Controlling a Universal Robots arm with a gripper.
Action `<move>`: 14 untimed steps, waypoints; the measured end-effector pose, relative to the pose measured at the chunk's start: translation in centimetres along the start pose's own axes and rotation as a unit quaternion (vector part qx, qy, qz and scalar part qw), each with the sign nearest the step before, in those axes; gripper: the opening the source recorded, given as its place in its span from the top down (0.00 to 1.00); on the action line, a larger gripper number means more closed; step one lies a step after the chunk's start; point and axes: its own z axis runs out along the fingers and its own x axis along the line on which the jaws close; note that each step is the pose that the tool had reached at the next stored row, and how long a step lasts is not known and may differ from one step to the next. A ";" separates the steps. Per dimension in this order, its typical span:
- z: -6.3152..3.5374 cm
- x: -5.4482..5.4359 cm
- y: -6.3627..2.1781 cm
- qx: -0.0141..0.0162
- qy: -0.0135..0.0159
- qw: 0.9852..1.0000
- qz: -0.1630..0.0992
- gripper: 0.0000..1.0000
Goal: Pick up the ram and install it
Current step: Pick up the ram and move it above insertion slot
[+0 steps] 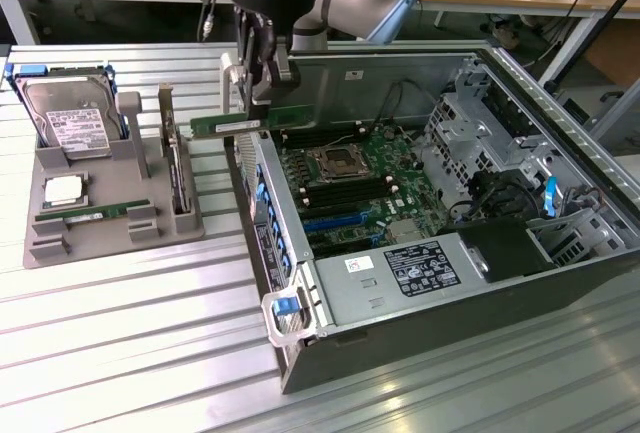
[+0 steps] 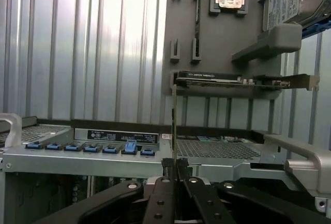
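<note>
The ram (image 1: 215,126) is pinched by the gripper (image 1: 262,105) above the open case (image 1: 400,338); carrying is judged in hand, and exact alignment with the memory slots (image 1: 340,191) is called for.

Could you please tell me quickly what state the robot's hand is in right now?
Hand: closed, holding the ram by its middle.
</note>
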 end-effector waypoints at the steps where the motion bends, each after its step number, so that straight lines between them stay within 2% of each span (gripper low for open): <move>1: -0.01 0.0 -0.17 0.000 0.000 1.000 0.000 0.88; 3: -0.02 0.0 -0.49 0.000 0.000 1.000 0.000 0.88; 14: -0.16 0.2 -3.45 0.000 0.001 1.000 0.000 0.88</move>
